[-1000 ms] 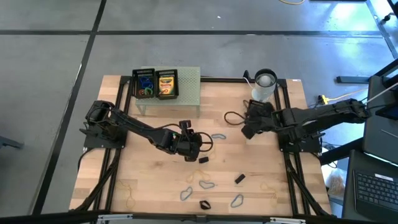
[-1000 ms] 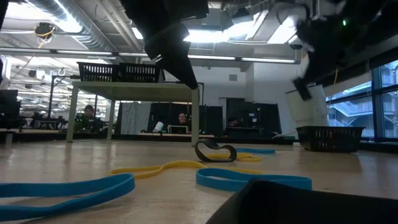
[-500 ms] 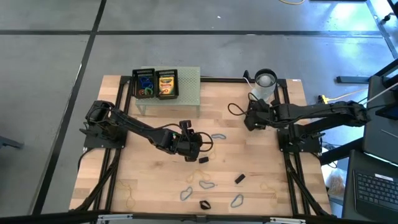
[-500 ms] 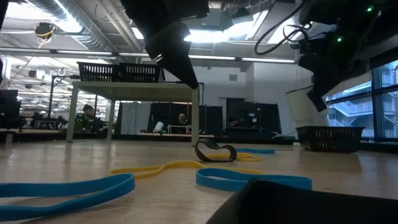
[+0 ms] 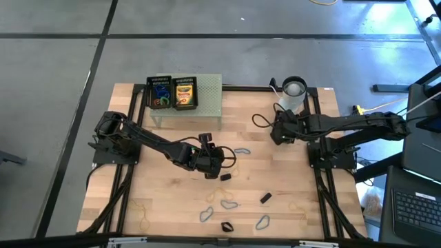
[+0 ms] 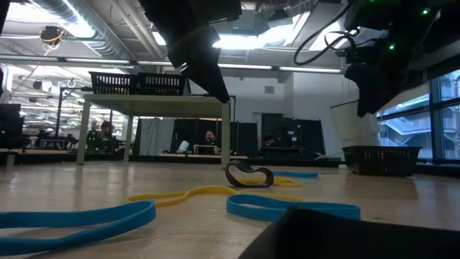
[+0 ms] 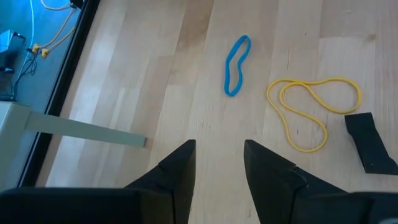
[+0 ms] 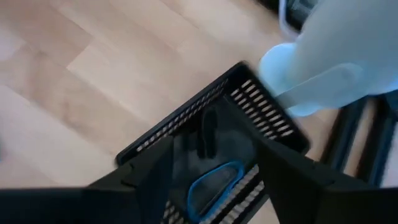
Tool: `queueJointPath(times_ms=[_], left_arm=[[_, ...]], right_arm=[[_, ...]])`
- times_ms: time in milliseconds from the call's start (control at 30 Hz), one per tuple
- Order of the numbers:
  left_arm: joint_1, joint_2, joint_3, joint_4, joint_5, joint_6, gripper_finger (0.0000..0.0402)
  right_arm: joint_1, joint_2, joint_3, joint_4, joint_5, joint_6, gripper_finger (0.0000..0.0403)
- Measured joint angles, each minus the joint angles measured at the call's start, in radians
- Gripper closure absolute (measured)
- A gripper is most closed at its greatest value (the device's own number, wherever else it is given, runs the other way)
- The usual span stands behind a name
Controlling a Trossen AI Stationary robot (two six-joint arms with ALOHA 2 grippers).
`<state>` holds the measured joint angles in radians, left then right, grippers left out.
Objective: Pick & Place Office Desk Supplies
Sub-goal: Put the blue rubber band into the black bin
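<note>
My right gripper point(image 8: 212, 163) is open above a small black basket point(image 8: 267, 112) beside the white cup point(image 8: 329, 68), at the table's far right point(image 5: 277, 131). A blue loop point(image 8: 214, 182) and a dark piece point(image 8: 207, 134) lie in the basket. My left gripper point(image 7: 219, 168) hangs open over the table's middle point(image 5: 213, 164) with nothing between its fingers. Beyond it, flat on the wood, lie a blue loop point(image 7: 236, 65), a yellow band point(image 7: 314, 112) and a black clip point(image 7: 368, 149).
The pale green stand point(image 5: 207, 96) at the far left carries two black baskets, one with loops point(image 5: 160, 93) and one with a crayon box point(image 5: 183, 93). Blue loops point(image 5: 228, 204), black clips point(image 5: 265, 198) and thin rubber bands point(image 5: 145, 220) lie scattered near the front edge.
My right gripper has swung toward the table's far edge and the white cup, and is still moving over the black basket. My left arm has kept still.
</note>
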<state>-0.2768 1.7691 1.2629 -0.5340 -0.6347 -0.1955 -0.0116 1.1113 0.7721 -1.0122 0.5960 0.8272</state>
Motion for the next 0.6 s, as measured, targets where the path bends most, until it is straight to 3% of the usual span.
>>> queueJointPath(times_ms=[167, 400, 600], left_arm=[[0.000, 0.000, 0.000, 0.000, 0.000, 0.000, 0.0272], [-0.005, 0.000, 0.000, 0.000, 0.000, 0.059, 0.0272], [-0.024, -0.006, 0.000, -0.001, -0.002, 0.060, 0.0272]], right_arm=[[0.014, 0.000, 0.033, 0.036, -0.116, -0.004, 0.0172], [0.091, 0.032, 0.037, 0.274, -0.125, -0.074, 0.0198], [0.146, 0.166, 0.038, 0.388, -0.136, -0.132, 0.0210]])
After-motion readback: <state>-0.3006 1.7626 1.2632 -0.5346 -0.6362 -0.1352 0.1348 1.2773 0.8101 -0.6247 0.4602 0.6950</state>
